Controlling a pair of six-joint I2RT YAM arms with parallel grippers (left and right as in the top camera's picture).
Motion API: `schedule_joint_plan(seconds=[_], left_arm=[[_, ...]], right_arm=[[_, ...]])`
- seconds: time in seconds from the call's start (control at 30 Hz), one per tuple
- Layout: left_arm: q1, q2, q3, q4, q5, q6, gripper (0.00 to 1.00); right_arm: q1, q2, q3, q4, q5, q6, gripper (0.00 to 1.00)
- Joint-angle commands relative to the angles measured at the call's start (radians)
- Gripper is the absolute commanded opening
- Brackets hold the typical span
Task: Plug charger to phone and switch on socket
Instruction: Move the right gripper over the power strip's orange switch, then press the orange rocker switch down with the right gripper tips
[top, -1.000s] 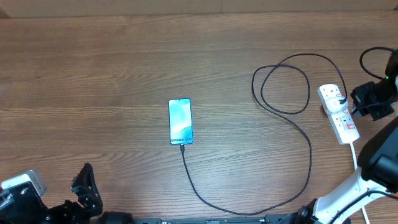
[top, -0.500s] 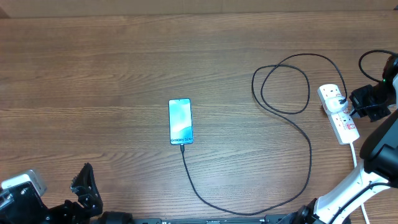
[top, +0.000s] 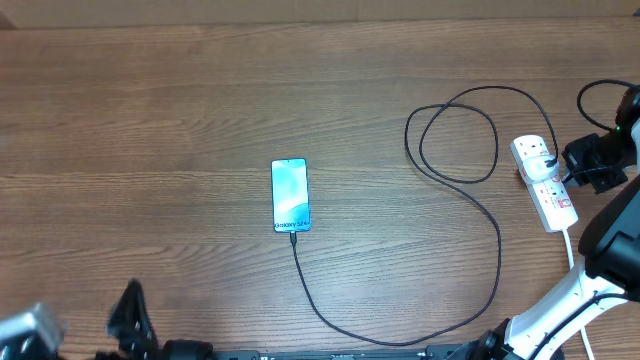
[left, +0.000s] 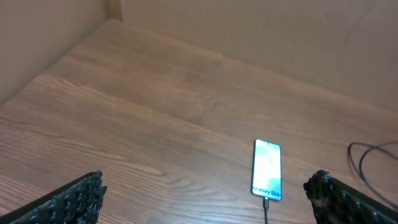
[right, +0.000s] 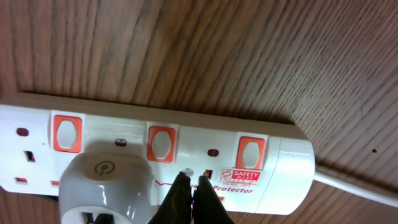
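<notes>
The phone (top: 290, 194) lies screen-up mid-table, its light blue screen reading "Galaxy S24+". It also shows in the left wrist view (left: 267, 169). The black charger cable (top: 497, 235) has its tip in the phone's near end, runs right and loops up to a white plug on the socket. The socket (top: 545, 180) is a white power strip at the right edge. In the right wrist view the strip (right: 267, 163) has red switches. My right gripper (right: 193, 186) is shut, its tips over the strip beside the white plug (right: 106, 186). My left gripper (left: 205, 199) is open and empty near the front left.
The strip's white cord (top: 572, 250) runs toward the front edge past my right arm's base (top: 560, 310). A cardboard wall (left: 280, 31) borders the far side and left of the wooden table.
My left arm has pulled back toward the front edge, showing less in the overhead view. The right gripper, phone and cable have not visibly moved.
</notes>
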Motion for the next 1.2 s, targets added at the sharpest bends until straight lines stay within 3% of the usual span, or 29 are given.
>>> schedule_joint_plan(seconds=[0.0,0.2,0.43,1.17], left_arm=[[0.021,-0.078,-0.006,0.000,-0.010,-0.021,1.00],[0.044,-0.179,-0.005,-0.017,-0.010,-0.021,1.00],[0.045,-0.224,-0.005,-0.145,-0.011,-0.021,1.00],[0.045,-0.224,-0.005,-0.142,-0.011,-0.021,1.00]], right_arm=[[0.006,0.001,0.027,0.012,-0.006,-0.009,0.04],[0.024,0.001,0.026,0.016,-0.006,-0.020,0.04],[0.039,0.001,0.026,0.025,-0.005,-0.023,0.04],[0.039,0.080,0.026,0.038,-0.050,-0.050,0.04]])
